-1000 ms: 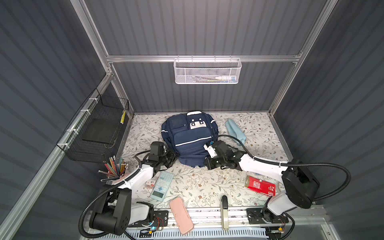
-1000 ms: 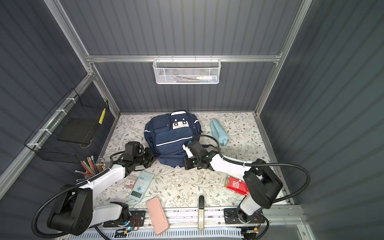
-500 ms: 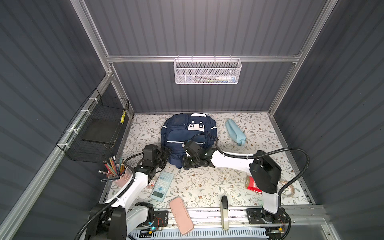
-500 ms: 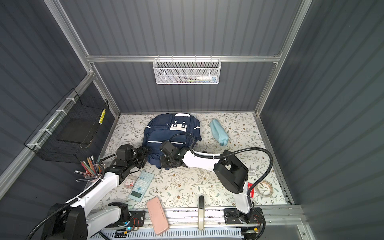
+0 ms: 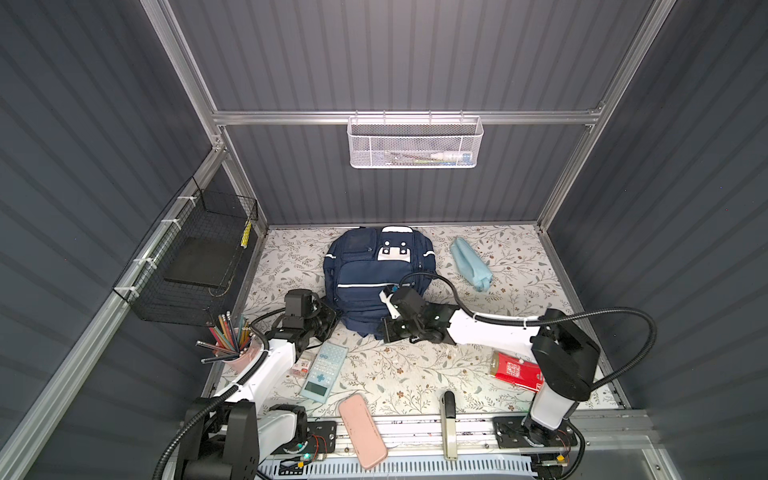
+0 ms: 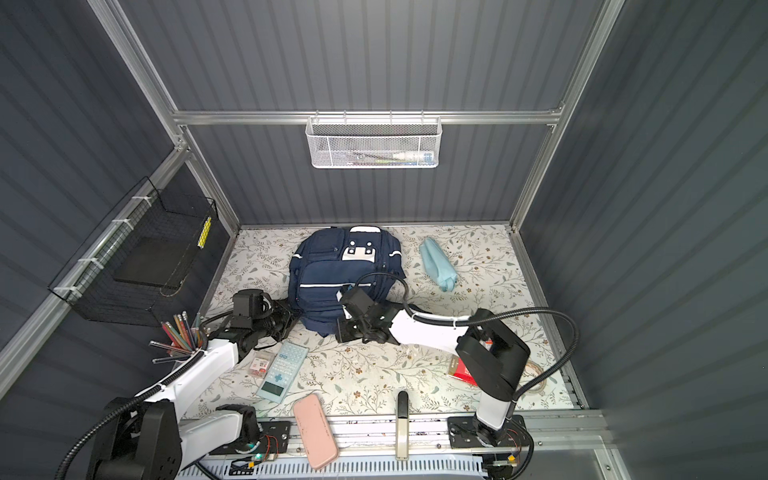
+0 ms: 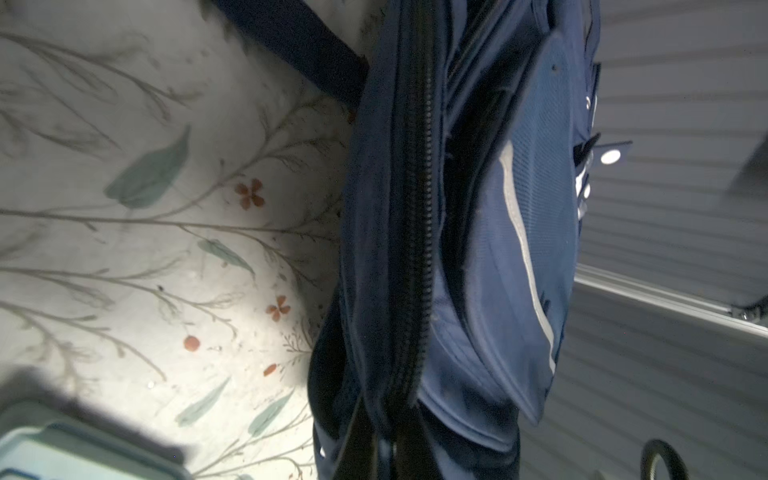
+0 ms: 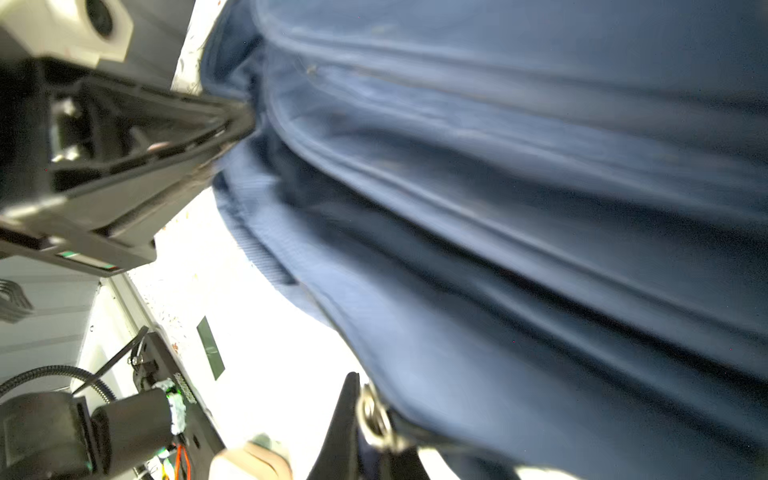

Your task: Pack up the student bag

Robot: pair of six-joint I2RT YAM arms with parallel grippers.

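Observation:
The student bag (image 5: pixel 374 282) (image 6: pixel 332 274), a navy backpack with white stripes and patches, lies flat at the back middle of the floral table in both top views. My left gripper (image 5: pixel 328 321) (image 7: pixel 386 451) is shut on fabric beside a zipper at the bag's near left corner; its fingers (image 8: pixel 232 124) show pinched together in the right wrist view. My right gripper (image 5: pixel 384 330) (image 8: pixel 370 415) is shut on a metal ring (image 8: pixel 374 409) at the bag's near edge. The bag's fabric (image 8: pixel 498 208) fills most of that view.
A teal calculator (image 5: pixel 324 370), a small eraser pack (image 5: pixel 301 368) and a pencil cup (image 5: pixel 232 345) lie near the left arm. A pink case (image 5: pixel 363 430) and a stapler-like tool (image 5: pixel 448 424) sit at the front edge. There is a red packet (image 5: pixel 515 370) to the right and a light blue pouch (image 5: pixel 469 264) at the back right. A black wire basket (image 5: pixel 195 266) hangs on the left wall.
My right gripper has moved left along the bag's near edge, still shut. The left gripper opened and has shut again on the bag's near left corner.

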